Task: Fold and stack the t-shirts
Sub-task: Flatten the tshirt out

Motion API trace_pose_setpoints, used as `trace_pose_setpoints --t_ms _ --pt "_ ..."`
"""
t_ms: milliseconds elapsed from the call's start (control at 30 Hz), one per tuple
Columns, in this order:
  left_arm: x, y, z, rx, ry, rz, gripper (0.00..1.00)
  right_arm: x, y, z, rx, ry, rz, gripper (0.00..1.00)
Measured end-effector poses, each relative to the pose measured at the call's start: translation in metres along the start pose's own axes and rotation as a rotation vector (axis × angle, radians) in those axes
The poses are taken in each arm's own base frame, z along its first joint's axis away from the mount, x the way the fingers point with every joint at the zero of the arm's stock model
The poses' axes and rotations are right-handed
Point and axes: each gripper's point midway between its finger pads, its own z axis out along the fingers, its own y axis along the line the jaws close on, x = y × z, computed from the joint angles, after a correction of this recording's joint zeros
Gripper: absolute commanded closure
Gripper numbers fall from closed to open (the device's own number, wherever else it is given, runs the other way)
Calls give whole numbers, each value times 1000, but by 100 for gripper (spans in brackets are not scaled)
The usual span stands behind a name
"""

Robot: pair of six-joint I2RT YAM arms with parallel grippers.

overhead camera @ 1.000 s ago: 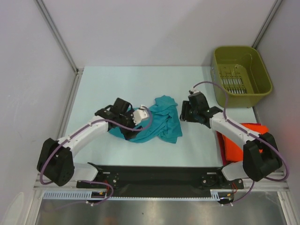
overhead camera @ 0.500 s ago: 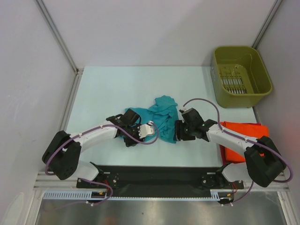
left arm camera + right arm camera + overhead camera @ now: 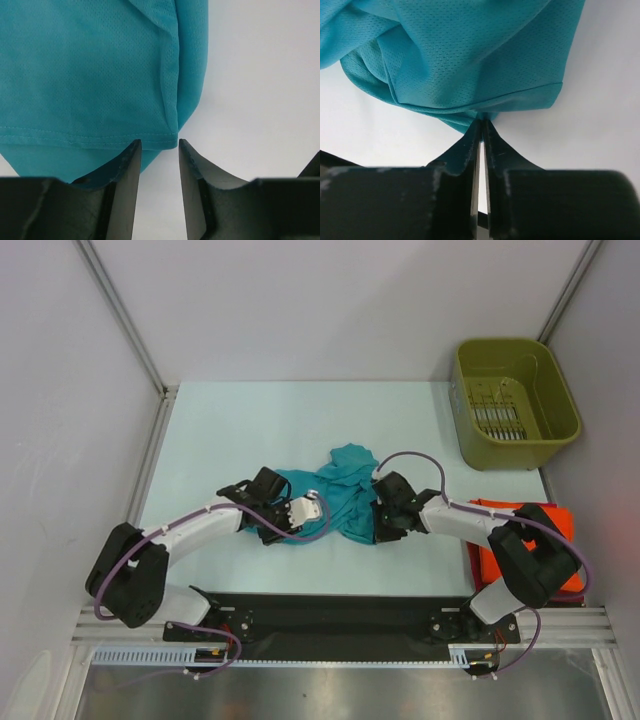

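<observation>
One teal t-shirt (image 3: 345, 490) lies crumpled near the middle of the table (image 3: 230, 430), and an orange-red t-shirt (image 3: 482, 552) lies at the table's 4 o'clock edge, partly hidden by the right arm. At the teal heap's 3 o'clock side the right gripper (image 3: 482, 119) is clenched on a fold of its hem. At the heap's 9 o'clock side the left gripper (image 3: 159, 145) is released, its fingertips parted at the hem with a corner of it between them.

Overhead looks down; wrist cameras, apparently close, share teal t-shirt (image 3: 345, 482).
</observation>
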Motion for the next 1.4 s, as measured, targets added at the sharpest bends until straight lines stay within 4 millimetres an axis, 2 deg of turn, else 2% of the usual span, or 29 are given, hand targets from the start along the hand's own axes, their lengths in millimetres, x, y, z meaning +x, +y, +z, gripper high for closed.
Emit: trace_pose_setpoints --t_ms 67,133,200,267,300,333,367,400,533,667,733,833,933,1000,1033,1133,1233,1333,1400 --pt "-1 1 2 -2 -4 1 58 0 -1 0 8 -2 1 95" --pt "-1 1 6 6 1 -1 47 -1 -3 -1 15 -4 2 94" --pt "0 0 9 18 2 -3 44 -1 -4 -2 23 -7 4 95" --pt "1 -3 12 26 1 -5 53 -3 -7 -4 32 -10 9 98" --pt "2 -3 13 26 1 -5 72 -4 -8 -5 37 -13 13 100" --pt "4 -4 14 26 1 -4 81 -6 -10 -6 41 -19 17 100" --pt "5 -4 15 27 5 -5 96 -8 -11 -8 44 -25 21 100" --pt "6 -5 15 29 7 -6 100 -9 -12 -9 46 -28 25 100" --pt "5 -5 14 34 5 -1 100 -21 -18 -19 58 -52 45 100" --pt "-3 1 -3 39 -10 -25 100 -49 -28 -42 63 -119 73 100" --pt "-16 17 -25 15 -55 -58 100 -70 -36 -61 71 -166 90 100" --pt "-39 61 -76 -74 -164 -136 100 -118 -44 -106 85 -292 98 100" --pt "-51 113 -141 -226 -259 -208 100 -167 -48 -169 96 -476 82 100" --pt "-54 142 -190 -345 -314 -246 100 -188 -48 -216 97 -591 64 100" --pt "-54 150 -208 -389 -333 -259 100 -196 -47 -241 97 -650 52 100" --pt "-61 163 -267 -506 -388 -291 100 -210 -38 -309 86 -815 10 100" --pt "-68 167 -325 -631 -440 -300 100 -210 -22 -372 58 -960 -41 100" --pt "-67 160 -367 -733 -460 -303 100 -202 -8 -426 24 -1089 -87 100" --pt "-64 154 -389 -795 -466 -311 100 -190 3 -462 -18 -1172 -122 100"
